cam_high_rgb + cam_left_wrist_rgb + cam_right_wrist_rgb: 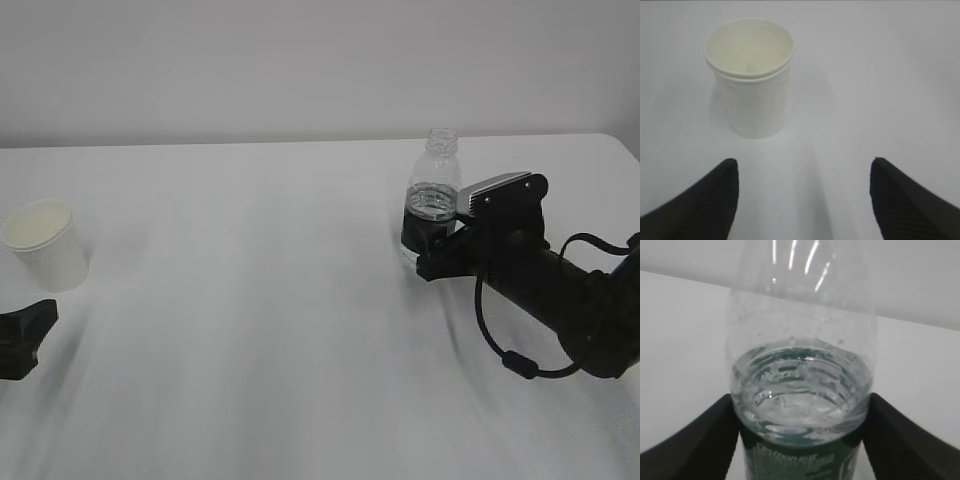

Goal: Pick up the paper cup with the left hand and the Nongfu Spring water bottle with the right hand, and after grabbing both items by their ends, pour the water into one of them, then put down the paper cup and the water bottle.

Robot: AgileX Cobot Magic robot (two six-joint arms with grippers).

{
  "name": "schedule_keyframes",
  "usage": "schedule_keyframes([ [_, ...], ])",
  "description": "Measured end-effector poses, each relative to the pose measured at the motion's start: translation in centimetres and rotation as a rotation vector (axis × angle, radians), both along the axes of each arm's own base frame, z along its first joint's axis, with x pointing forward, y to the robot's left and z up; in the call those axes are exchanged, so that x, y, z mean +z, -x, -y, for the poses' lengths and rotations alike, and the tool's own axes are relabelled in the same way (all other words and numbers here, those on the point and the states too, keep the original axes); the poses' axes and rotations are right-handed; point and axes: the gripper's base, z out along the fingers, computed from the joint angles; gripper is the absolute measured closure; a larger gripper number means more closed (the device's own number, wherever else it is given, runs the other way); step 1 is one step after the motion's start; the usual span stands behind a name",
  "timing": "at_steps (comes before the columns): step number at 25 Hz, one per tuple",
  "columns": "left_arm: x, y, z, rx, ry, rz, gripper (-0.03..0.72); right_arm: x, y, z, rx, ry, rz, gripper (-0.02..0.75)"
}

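Only the right gripper at its object, nothing held yet.

Exterior: my right gripper (440, 238) brackets the clear plastic green-labelled bottle (432, 196). Left wrist: the small white paper cup (751, 75) stands ahead, left of the wide-open left gripper (804, 192); I should shift left. Right wrist: fingers flank the bottle; close gently.

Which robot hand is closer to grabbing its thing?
Probably the right. The right gripper already has its open jaws either side of the bottle. The left gripper is open but short of the cup.
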Motion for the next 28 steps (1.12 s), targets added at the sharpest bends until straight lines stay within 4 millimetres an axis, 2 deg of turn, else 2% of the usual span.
schedule_keyframes([
  [8,0.0,0.0,0.0,0.000,0.000,0.000,0.101,-0.2,-0.2,-0.1,0.001,0.004,-0.005,0.165],
  [15,0.0,0.0,0.0,-0.002,0.000,0.000,0.101,-1.6,-0.6,-0.2,0.003,-0.005,-0.025,0.165],
  [20,0.0,0.0,0.1,-0.007,0.000,0.000,0.101,-1.3,-1.4,-0.4,0.009,-0.011,0.002,0.165],
  [27,0.0,0.0,0.1,-0.007,0.000,0.000,0.101,-2.1,-2.2,-0.7,0.023,-0.036,-0.005,0.165],
  [28,0.0,0.0,0.1,-0.009,0.000,0.000,0.101,-2.1,-2.3,-0.8,0.025,-0.034,-0.005,0.146],
])
